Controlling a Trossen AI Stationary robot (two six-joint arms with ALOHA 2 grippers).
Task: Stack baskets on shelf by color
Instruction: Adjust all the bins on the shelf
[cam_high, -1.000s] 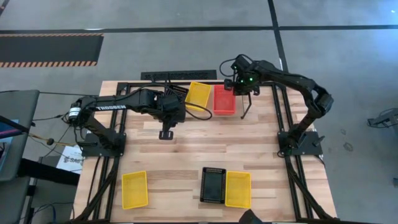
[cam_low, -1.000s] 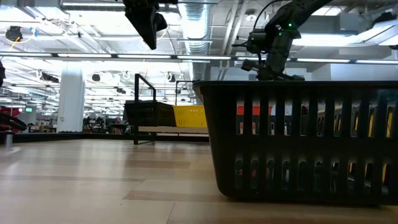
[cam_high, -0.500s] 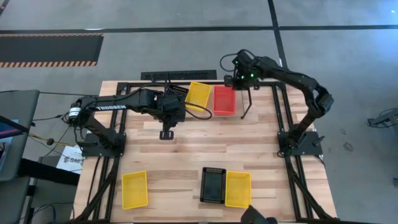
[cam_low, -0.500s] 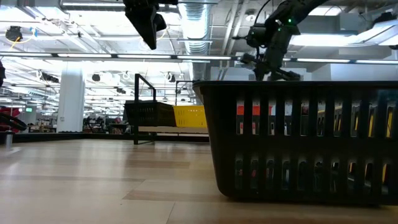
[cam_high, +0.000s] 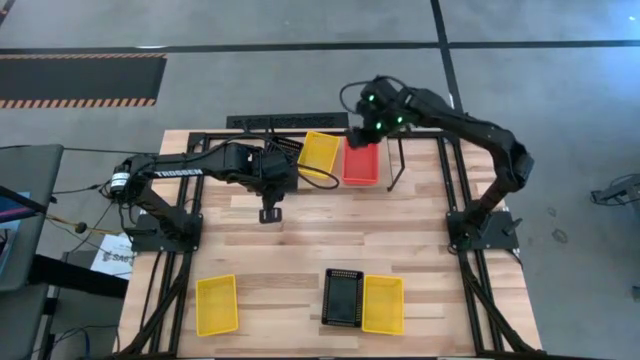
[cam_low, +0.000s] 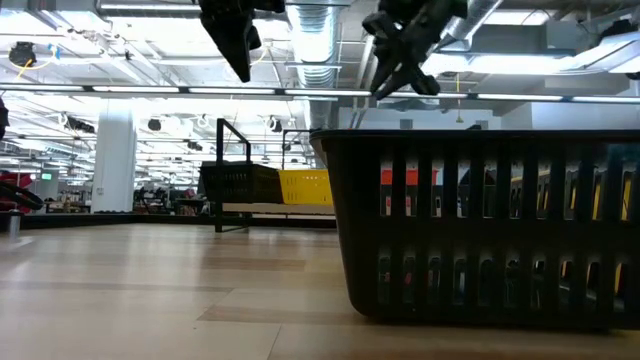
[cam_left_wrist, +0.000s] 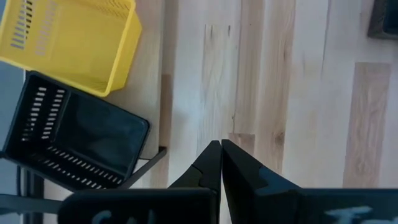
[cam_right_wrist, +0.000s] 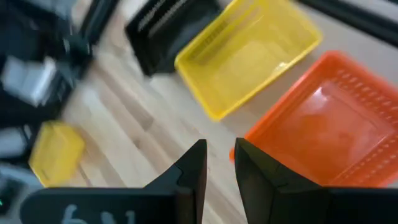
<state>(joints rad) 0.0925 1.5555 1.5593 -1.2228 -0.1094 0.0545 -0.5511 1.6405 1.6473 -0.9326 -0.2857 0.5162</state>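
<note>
On the shelf (cam_high: 396, 163) at the table's far side sit a black basket (cam_high: 286, 150), a yellow basket (cam_high: 319, 152) and a red-orange basket (cam_high: 361, 163) side by side. Three more rest on their bottoms near the front edge: yellow (cam_high: 217, 304), black (cam_high: 342, 297), yellow (cam_high: 383, 304). My right gripper (cam_right_wrist: 219, 163) hangs above the red-orange basket's (cam_right_wrist: 323, 130) far left corner, open, with nothing between its fingers. My left gripper (cam_left_wrist: 221, 146) hovers shut and empty over bare wood, nearer than the shelf's black basket (cam_left_wrist: 74, 140).
Black rail frames (cam_high: 180, 215) bearing the arms run along both table sides. In the low view the front black basket (cam_low: 480, 230) fills the right foreground. Bare wood (cam_high: 330, 235) lies between the shelf and the front baskets.
My right gripper has risen from just above the red-orange basket and swung toward the table's left, rolling as it went. The red-orange basket stays on the shelf where it was.
</note>
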